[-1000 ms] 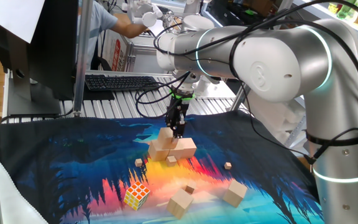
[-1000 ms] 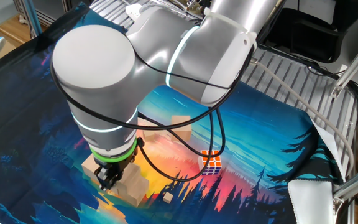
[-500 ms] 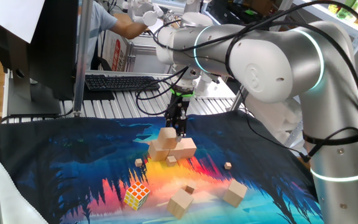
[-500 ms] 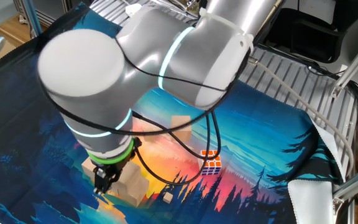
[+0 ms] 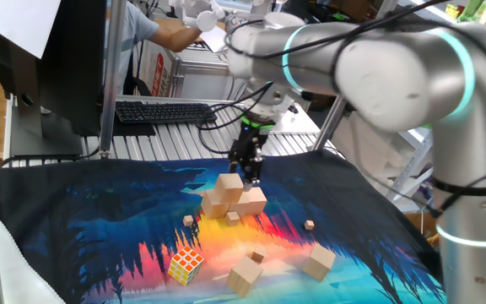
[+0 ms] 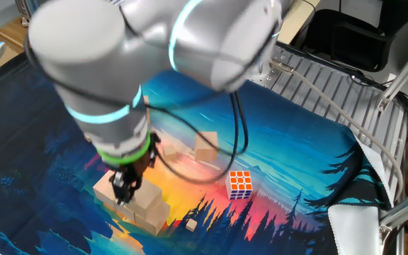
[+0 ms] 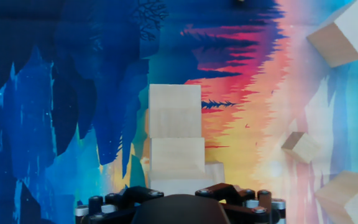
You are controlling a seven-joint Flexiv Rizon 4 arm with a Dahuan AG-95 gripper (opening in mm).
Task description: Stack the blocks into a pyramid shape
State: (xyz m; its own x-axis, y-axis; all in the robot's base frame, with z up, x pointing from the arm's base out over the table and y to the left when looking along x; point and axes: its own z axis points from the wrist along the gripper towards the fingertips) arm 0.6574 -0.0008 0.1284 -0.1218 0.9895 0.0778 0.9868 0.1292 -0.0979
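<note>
Hovering over the build in one fixed view, the gripper (image 5: pixel 247 171) points straight down just above the top block (image 5: pixel 230 182) at mid frame. That block sits on two base blocks (image 5: pixel 250 201) touching each other on the printed cloth (image 5: pixel 99 219). I can't tell the jaw width here, the fingers are a dark blur, but I see nothing held between them. Two loose blocks (image 5: pixel 245 274) (image 5: pixel 319 262) lie well below the gripper, lower centre and lower right, with the Rubik's cube (image 5: pixel 185 265) at lower left and tiny cubes (image 5: pixel 310 225) scattered between. My read: the next pick is one of those two, so the hand has to travel down-frame from the stack. Both sit skewed to the stack's row, so the wrist will probably need a roll. In the other fixed view the arm's big joint hides much of the cloth. The gripper hangs at lower left over the stack (image 6: pixel 147 205), and only one loose block (image 6: pixel 205 149) shows, up and right of it, beyond the Rubik's cube. The hand view looks straight down: the stack (image 7: pixel 175 118) runs as a vertical strip up mid frame, long axis top to bottom. Loose blocks sit at the upper right (image 7: pixel 340 37) and lower right (image 7: pixel 347 196) edges. Only this view gives me their corner angles; the fingers show only along the bottom edge, so the opening isn't settled.
</note>
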